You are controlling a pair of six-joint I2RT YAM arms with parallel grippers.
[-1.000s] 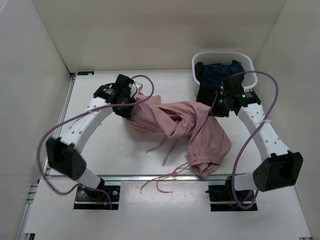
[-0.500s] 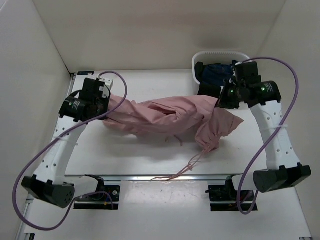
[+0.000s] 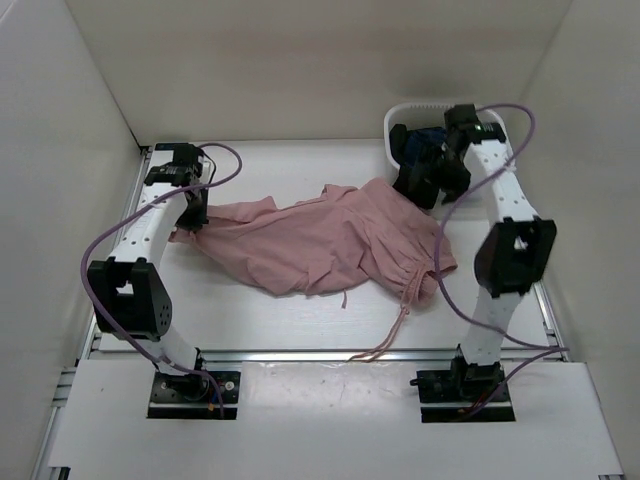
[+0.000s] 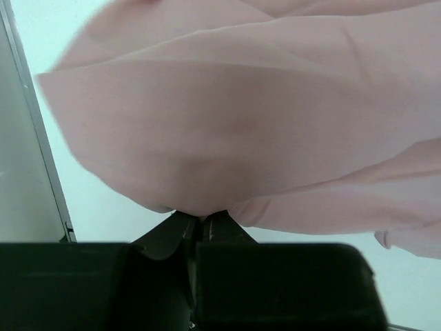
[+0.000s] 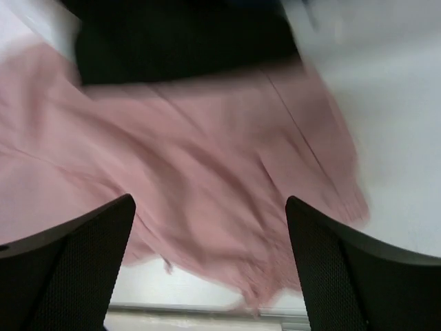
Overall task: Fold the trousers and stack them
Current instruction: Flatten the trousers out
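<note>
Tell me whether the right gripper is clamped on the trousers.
No, the right gripper is wide open, its fingers apart with nothing between them, the trousers lying below.

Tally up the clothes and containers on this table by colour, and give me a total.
Pink trousers: 1
Dark navy garment: 1
Black cloth: 1
White basket: 1
Total: 4

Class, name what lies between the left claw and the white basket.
The pink trousers, spread from the left claw towards the white basket; the top view shows it.
</note>
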